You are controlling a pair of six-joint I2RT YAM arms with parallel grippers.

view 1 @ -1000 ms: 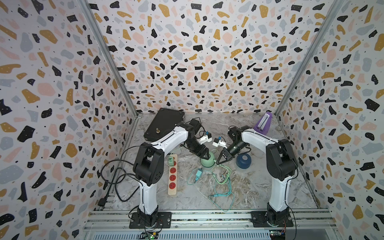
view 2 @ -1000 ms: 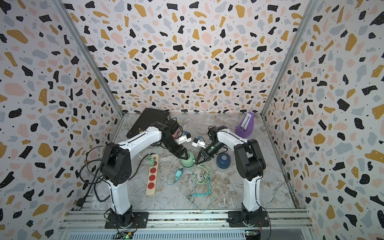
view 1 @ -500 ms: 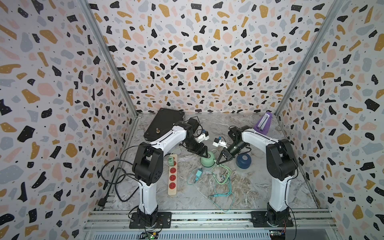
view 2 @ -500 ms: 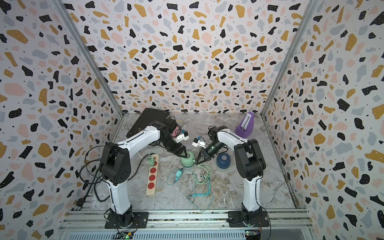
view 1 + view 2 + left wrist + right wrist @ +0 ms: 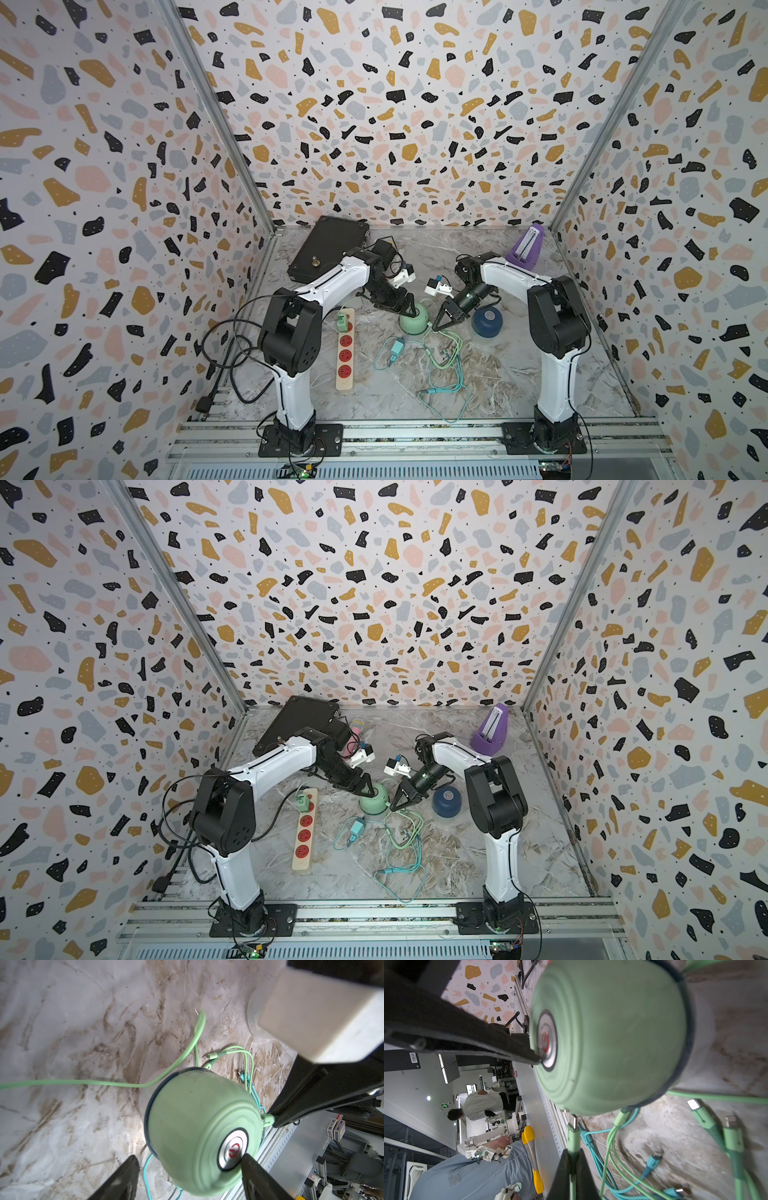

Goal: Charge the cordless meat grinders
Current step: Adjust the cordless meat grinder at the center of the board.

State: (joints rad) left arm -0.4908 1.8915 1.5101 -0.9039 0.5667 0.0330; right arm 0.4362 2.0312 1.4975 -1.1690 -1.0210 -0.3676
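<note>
I am pinching a mint green cable plug (image 5: 573, 1136) in my right tool (image 5: 572, 1153). Its jaws are closed narrow on the plug's rubbery sleeve, and the metal tip is aiming at the upper side of the mint green dome-shaped plastic grinder (image 5: 197, 1118). I cannot tell whether the tip is entering a port.

My left tool (image 5: 188, 1157) is standing wide. One fingertip (image 5: 249, 1165) is resting against the round silvery button (image 5: 231, 1147) on the dome's crown, and the other finger is hanging clear beside the dome.

That grinder is sitting upright on the marble-patterned counter (image 5: 478, 382). The dark navy blue dome-shaped plastic grinder (image 5: 486, 321) is sitting near it, beyond my right tool.

I am judging the green dome light, hard and slick, so it is likely to skid under a plug's push; bracing from the crown looks sensible. The plug seems stiff and its cord limp, so gripping close behind the tip suits it.
</note>
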